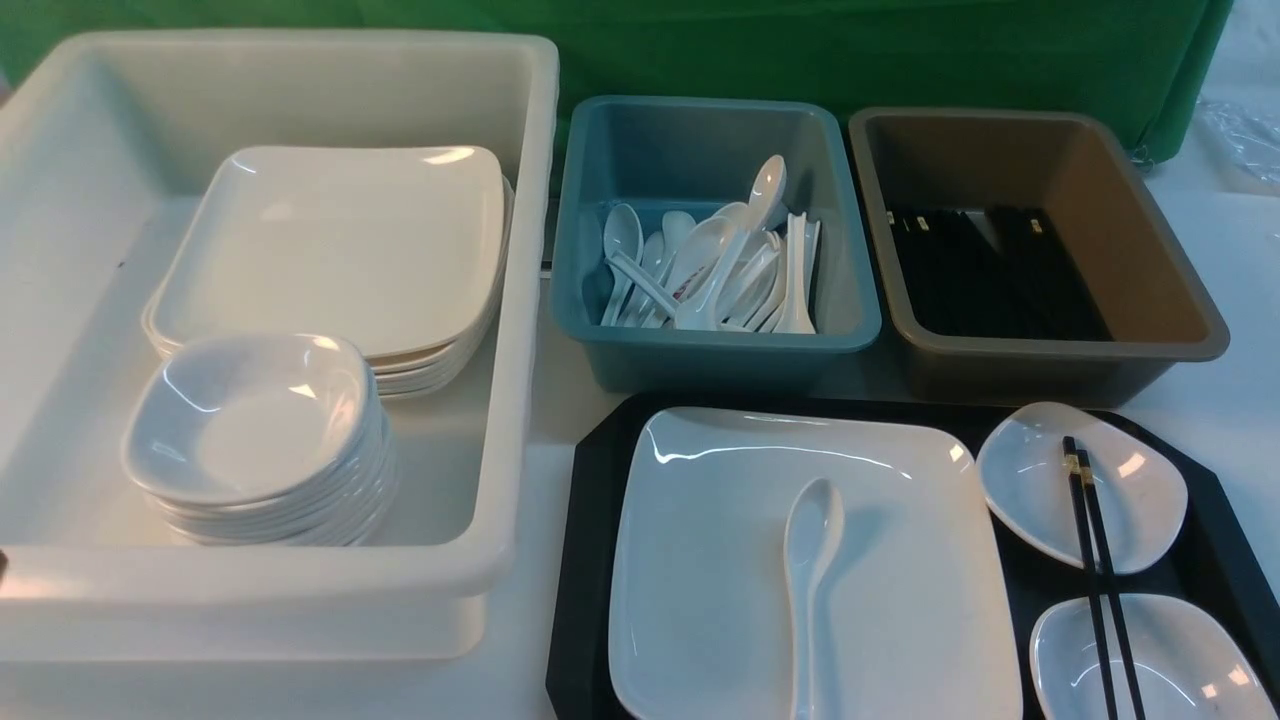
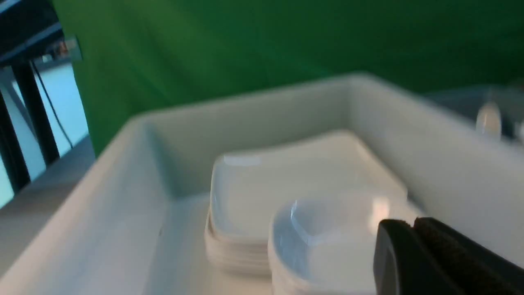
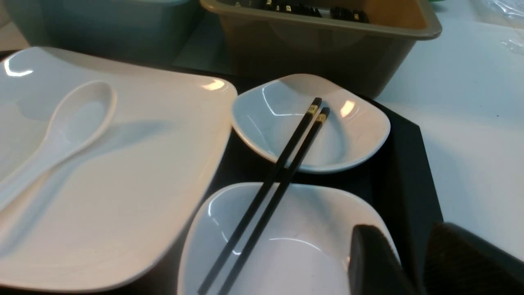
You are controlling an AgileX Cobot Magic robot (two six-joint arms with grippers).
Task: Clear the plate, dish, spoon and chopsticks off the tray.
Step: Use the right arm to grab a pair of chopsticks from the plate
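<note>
The black tray [image 1: 590,520] lies at the front right. On it sits the white square plate [image 1: 700,560] [image 3: 123,184], and the white spoon [image 1: 810,560] [image 3: 61,131] lies on the plate. To the right are two small dishes, a far dish [image 1: 1130,500] [image 3: 352,135] and a near dish [image 1: 1180,660] [image 3: 286,254]. The black chopsticks [image 1: 1095,560] [image 3: 272,177] rest across both. Neither gripper shows in the front view. My right gripper [image 3: 403,233] is open in the air, short of the near dish. My left gripper [image 2: 411,223] is shut and empty above the white tub.
A big white tub [image 1: 520,300] [image 2: 430,135] on the left holds a stack of plates [image 1: 340,240] and a stack of dishes [image 1: 255,420] [image 2: 323,237]. Behind the tray stand a blue tub [image 1: 715,340] of spoons and a brown tub [image 1: 1040,350] of chopsticks.
</note>
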